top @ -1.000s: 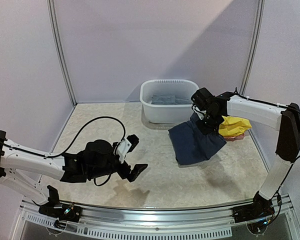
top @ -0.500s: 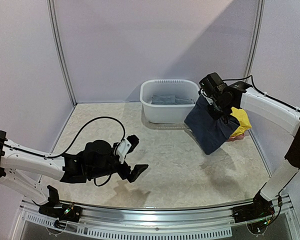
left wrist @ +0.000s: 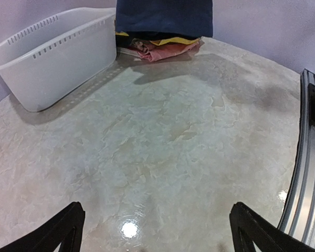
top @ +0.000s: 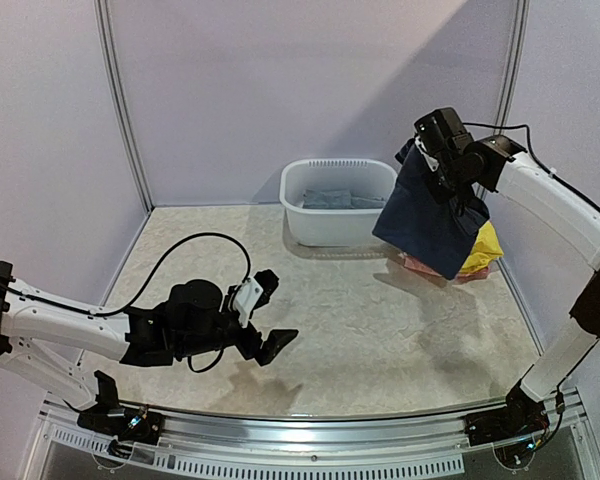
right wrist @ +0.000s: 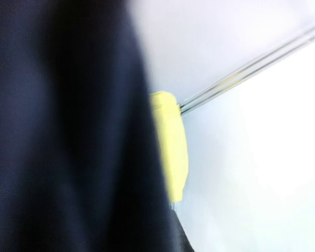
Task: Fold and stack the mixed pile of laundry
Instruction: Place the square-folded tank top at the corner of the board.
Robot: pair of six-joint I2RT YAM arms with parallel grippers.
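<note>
Over at the far right corner, right gripper (top: 433, 150) is pinching the navy top (top: 430, 215) above the yellow clothes (top: 486, 250). Left gripper (top: 273, 313) is spread wide, front left.

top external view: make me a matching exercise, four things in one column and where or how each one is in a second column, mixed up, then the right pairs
Column 1
1. navy garment
2. white basin
3. yellow garment
4. left gripper

Column 2
a. open, low over the bare table
b. lying at the far right, on reddish cloth
c. hanging in the air from the right gripper
d. at the far edge, grey cloth inside

Pairs: 1-c, 2-d, 3-b, 4-a
</note>
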